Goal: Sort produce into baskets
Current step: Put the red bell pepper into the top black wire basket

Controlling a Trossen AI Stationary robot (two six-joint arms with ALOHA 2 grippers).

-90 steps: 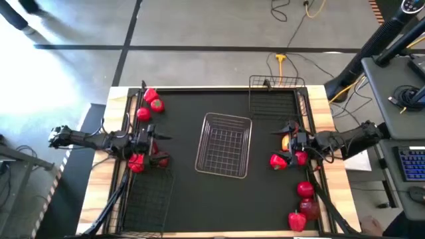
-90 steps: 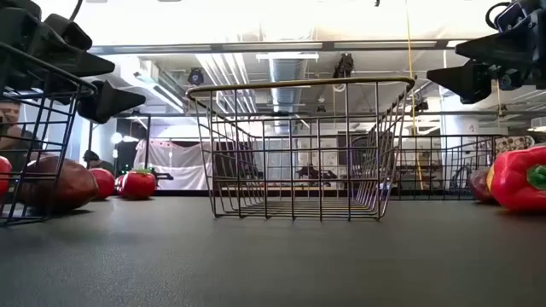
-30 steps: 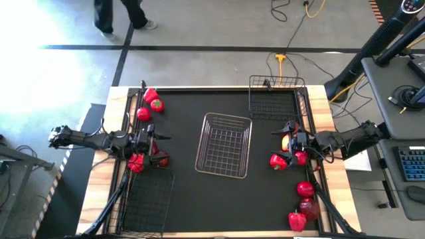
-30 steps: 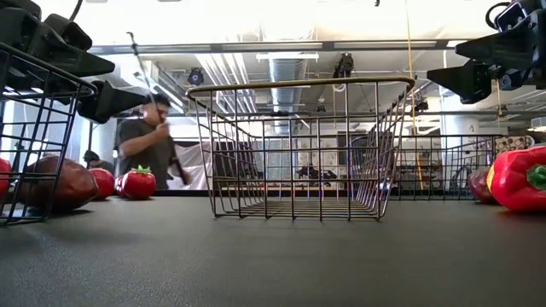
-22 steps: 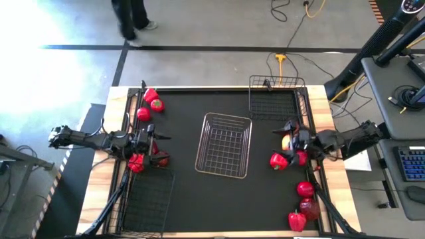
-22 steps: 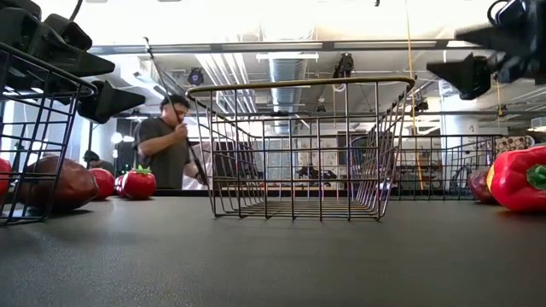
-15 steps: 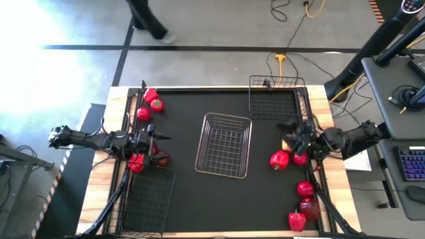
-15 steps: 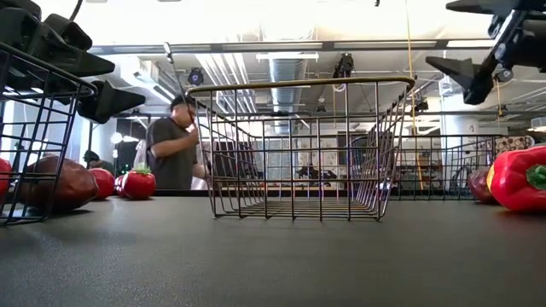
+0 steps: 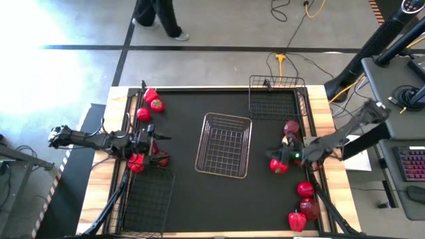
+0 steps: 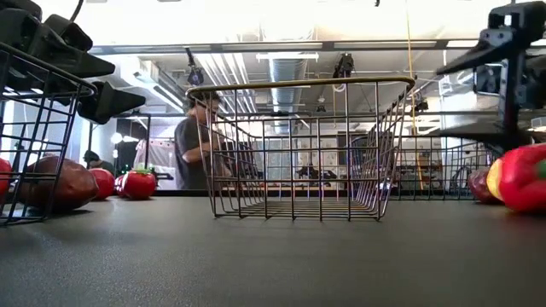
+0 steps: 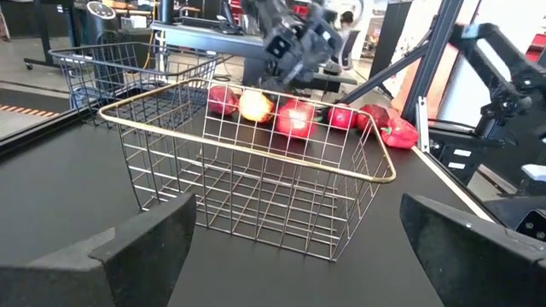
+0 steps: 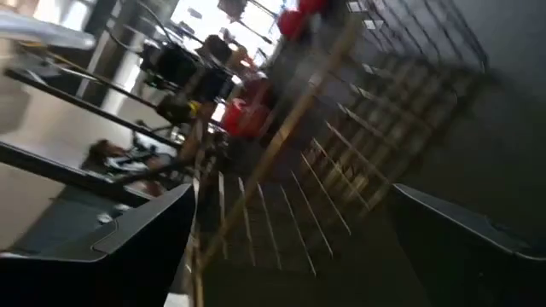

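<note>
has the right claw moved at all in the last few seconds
Yes. The right claw, open, has swung toward the silvery wire basket and now hovers over the red bell pepper.

Two dark jointed arms; broad matte-black fingers [image 11: 145, 247]; thin black cables.

Black-topped table [image 9: 259, 199] carries three wire baskets [image 9: 224, 145], scattered red produce [image 9: 305, 189]

Silvery wire basket [image 9: 224, 145] sits empty at centre frame. One black basket [image 9: 274, 97] stands upper right, another [image 9: 147, 202] lower left. Red peppers and tomatoes [image 9: 150, 104] cluster upper left, more red produce [image 9: 143, 160] mid-left, and apples and peppers [image 9: 302, 199] trail down the right side.
</note>
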